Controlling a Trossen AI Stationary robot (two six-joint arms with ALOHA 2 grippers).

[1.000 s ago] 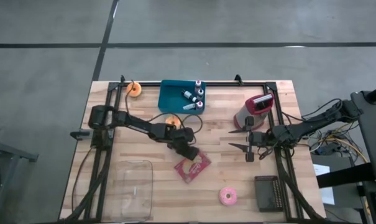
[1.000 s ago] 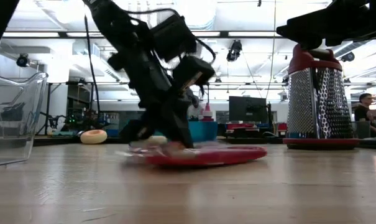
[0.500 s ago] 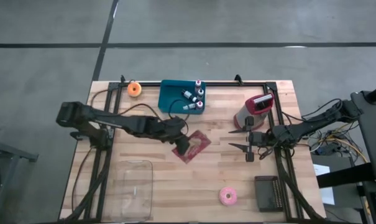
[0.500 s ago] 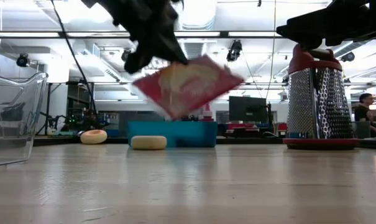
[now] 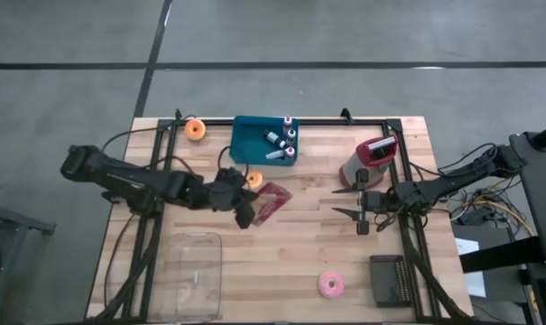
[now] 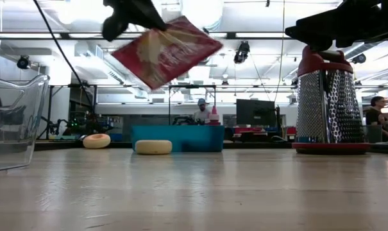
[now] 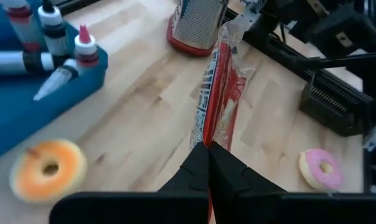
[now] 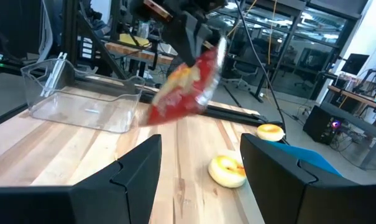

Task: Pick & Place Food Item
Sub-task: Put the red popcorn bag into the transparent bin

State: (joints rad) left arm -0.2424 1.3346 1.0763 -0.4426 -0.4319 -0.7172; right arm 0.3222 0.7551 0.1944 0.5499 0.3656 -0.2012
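Note:
The food item is a flat red snack packet [image 5: 270, 199], up in the air over the table's middle; it also shows in the low view [image 6: 166, 50] and the right wrist view [image 8: 184, 91]. My left gripper [image 7: 207, 147] is shut on it, to the right of the clear plastic container's [image 5: 193, 271] far end. My right gripper [image 5: 347, 201] stands open at the table's right, beside the grater [image 5: 370, 159], with nothing between its fingers [image 8: 133, 167]. My left gripper pinches the packet's near edge [image 7: 207, 138] between its two fingertips. The fingers slant downward from the table's left. The packet sticks out beyond them, seen edge-on in the wrist view. It hangs tilted, lifted clear of the table.
A blue tray [image 5: 251, 137] with small bottles stands at the far middle. Orange donuts lie at the far left [image 5: 196, 129] and just beside the packet [image 5: 252, 179]. A pink donut [image 5: 331, 285] and a dark ridged box [image 5: 392, 280] lie near the front right.
My left gripper, staying shut on the packet, has risen and drawn back toward the table's left, rolling its wrist. The packet, which lay flat on the table, is now lifted clear and tilted, high above the tabletop.

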